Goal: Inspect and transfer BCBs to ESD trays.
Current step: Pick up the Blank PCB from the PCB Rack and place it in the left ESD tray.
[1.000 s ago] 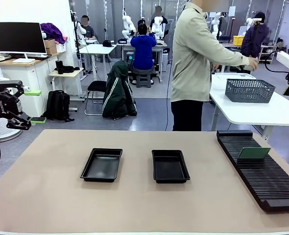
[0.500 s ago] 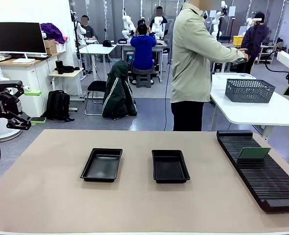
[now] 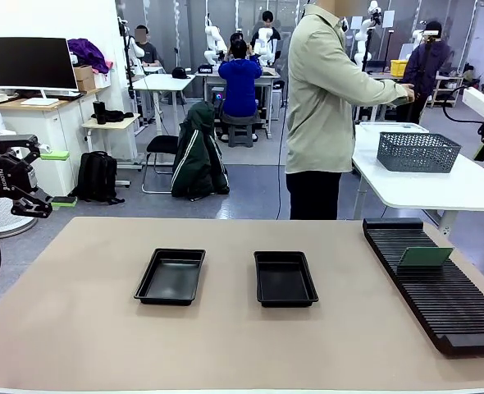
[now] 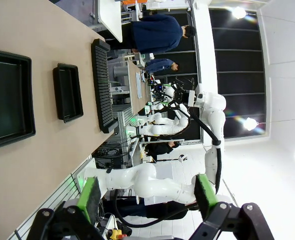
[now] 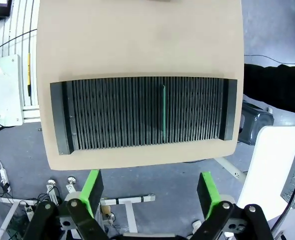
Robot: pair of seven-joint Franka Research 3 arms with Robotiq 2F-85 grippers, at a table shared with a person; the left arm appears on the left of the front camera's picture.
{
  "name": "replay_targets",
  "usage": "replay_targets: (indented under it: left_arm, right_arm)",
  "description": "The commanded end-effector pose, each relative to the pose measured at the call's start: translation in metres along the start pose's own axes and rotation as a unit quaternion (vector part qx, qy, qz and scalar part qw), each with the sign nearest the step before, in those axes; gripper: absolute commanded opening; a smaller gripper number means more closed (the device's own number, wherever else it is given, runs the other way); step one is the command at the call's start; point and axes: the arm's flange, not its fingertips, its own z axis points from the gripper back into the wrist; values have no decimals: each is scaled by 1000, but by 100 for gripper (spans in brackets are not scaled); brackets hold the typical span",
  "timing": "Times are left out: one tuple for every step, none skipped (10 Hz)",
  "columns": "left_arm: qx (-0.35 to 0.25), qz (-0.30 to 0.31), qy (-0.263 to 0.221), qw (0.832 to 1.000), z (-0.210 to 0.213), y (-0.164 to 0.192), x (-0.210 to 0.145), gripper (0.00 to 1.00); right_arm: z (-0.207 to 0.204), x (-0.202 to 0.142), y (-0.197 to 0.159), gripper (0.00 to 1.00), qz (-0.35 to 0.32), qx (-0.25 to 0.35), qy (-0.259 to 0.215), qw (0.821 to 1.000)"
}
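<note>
BCB (image 5: 163, 112) in rack (image 5: 112, 112), edge-on from right wrist, face-on from front; left claw (image 4: 147, 196), right claw (image 5: 150, 191) spread.

Two black ESD trays (image 3: 171, 277) (image 3: 285, 279), a green BCB (image 3: 425, 256) in the black ribbed rack (image 3: 432, 283), on a beige worktop (image 3: 78, 328)

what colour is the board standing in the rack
Green. The board shows best in the front view, in the black rack.
</note>
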Motion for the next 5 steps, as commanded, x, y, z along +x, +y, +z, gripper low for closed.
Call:
replay_targets:
  left_arm:
    - [-1,0,-1,1000,1,0,0,100]
    - [-1,0,-1,1000,1,0,0,100]
    - [-1,0,-1,1000,1,0,0,100]
    - [-1,0,-1,1000,1,0,0,100]
    - [-1,0,-1,1000,1,0,0,100]
  right_arm:
    - [-28,-3,-1,100,8,-14,-2,1000]
    - [-40,-4,-2,100,8,-17,-4,1000]
    - [-51,-4,-3,100,13,-23,-4,1000]
    - [-63,-6,-5,100,14,-26,-5,1000]
    - [-76,-7,-8,100,16,-23,-7,1000]
